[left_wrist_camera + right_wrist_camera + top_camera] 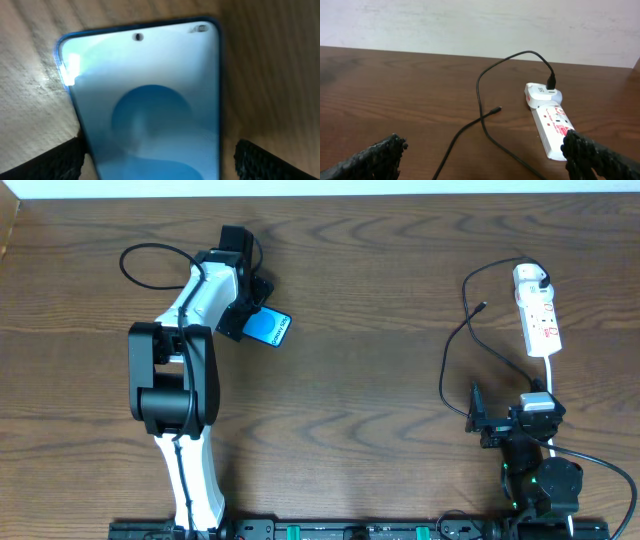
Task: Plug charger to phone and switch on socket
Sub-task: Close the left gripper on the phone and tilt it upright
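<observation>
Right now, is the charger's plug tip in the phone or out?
Out. The plug tip lies free on the table near the socket, while the phone is far across the table.

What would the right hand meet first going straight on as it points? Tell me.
Likely the pale wall behind the table, passing above the charger's thin cable ahead of the open right hand; the socket sits off to the right. Depth is uncertain.

surface: dark wood-grain table point(360, 370) | backdrop: pale whitish wall point(470, 25) behind far edge
</observation>
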